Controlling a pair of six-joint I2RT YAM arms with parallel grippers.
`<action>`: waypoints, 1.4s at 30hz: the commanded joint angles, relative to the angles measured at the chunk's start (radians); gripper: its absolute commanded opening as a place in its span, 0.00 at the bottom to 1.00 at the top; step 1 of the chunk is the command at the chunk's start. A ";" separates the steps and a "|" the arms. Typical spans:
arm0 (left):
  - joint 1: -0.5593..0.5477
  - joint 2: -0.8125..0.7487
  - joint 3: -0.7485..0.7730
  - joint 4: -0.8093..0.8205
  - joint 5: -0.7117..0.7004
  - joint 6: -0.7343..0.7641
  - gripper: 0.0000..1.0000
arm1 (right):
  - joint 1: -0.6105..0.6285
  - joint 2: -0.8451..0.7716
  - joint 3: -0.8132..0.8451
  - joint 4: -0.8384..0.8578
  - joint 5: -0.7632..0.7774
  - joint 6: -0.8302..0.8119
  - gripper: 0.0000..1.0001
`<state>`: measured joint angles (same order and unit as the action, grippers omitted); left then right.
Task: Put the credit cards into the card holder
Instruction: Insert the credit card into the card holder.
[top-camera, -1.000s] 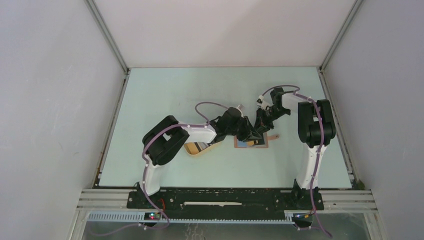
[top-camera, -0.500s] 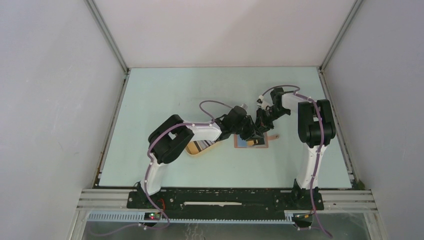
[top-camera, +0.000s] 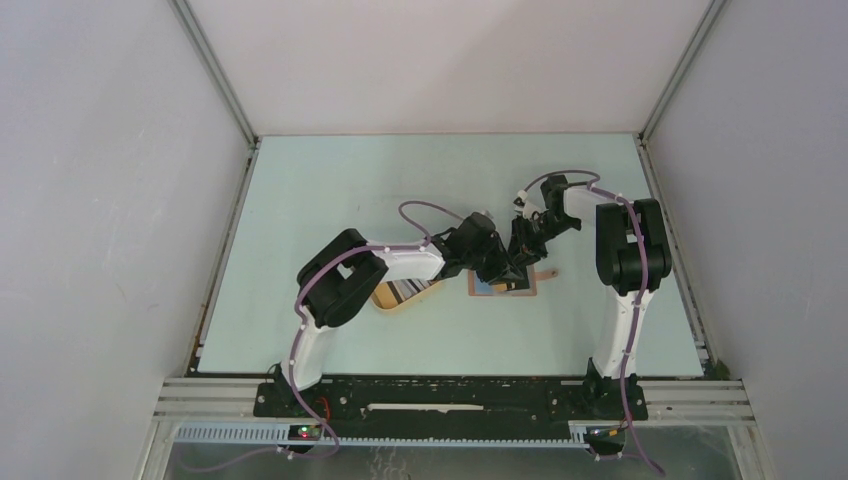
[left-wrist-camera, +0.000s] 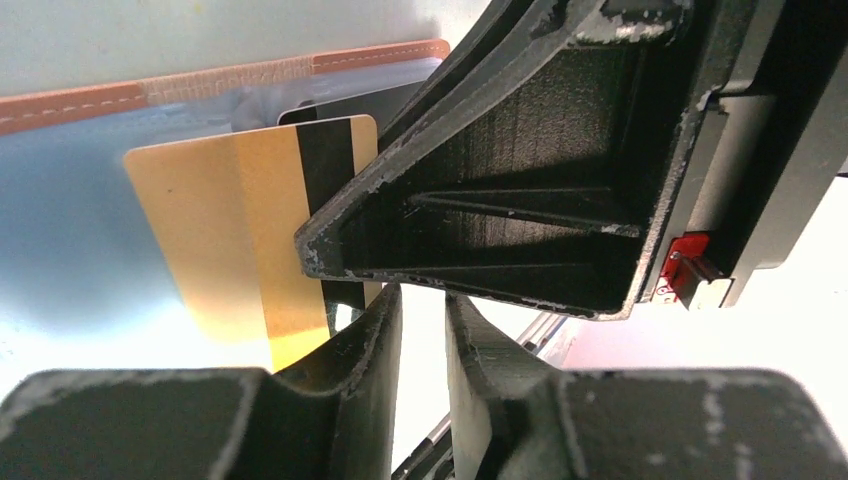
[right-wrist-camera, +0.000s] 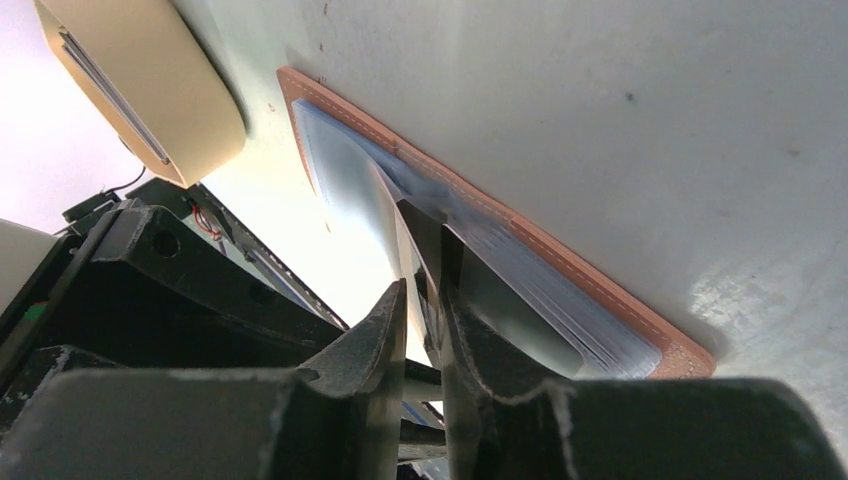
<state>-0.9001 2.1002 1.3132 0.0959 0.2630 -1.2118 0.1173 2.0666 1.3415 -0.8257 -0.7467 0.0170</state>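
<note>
The reddish-brown card holder (top-camera: 507, 288) lies open on the table, light blue lining up. In the left wrist view a gold card (left-wrist-camera: 235, 215) with a black stripe stands face-on in the holder's sleeves (left-wrist-camera: 90, 190), beside my left fingers and not between them. My left gripper (left-wrist-camera: 422, 300) hangs over the holder (top-camera: 497, 268), its jaws a narrow gap apart with nothing in it. My right gripper (right-wrist-camera: 420, 290) is slightly open at a thin clear sleeve of the holder (right-wrist-camera: 600, 290). More striped credit cards (top-camera: 405, 291) lie in the yellow tray.
The yellow oval tray (top-camera: 392, 300) sits just left of the holder, partly under my left arm; it shows in the right wrist view (right-wrist-camera: 140, 90) too. My right gripper's black body (left-wrist-camera: 520, 200) fills the space close above my left fingers. Grey walls enclose the table.
My left arm's elbow swung right and forward, uncovering more of the tray, while its gripper stayed over the holder. The right arm has not moved.
</note>
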 joint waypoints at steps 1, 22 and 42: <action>-0.003 0.003 0.056 -0.058 -0.038 0.029 0.28 | -0.012 -0.015 -0.009 0.026 0.043 -0.012 0.28; 0.013 -0.036 0.026 -0.137 -0.099 0.054 0.28 | -0.071 -0.094 -0.027 0.022 0.059 -0.053 0.30; 0.068 -0.238 -0.089 -0.158 -0.167 0.231 0.27 | -0.007 -0.084 -0.029 0.033 0.032 -0.074 0.09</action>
<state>-0.8692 1.9358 1.2816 -0.0040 0.1619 -1.0615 0.0834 2.0102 1.3087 -0.8001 -0.7338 -0.0402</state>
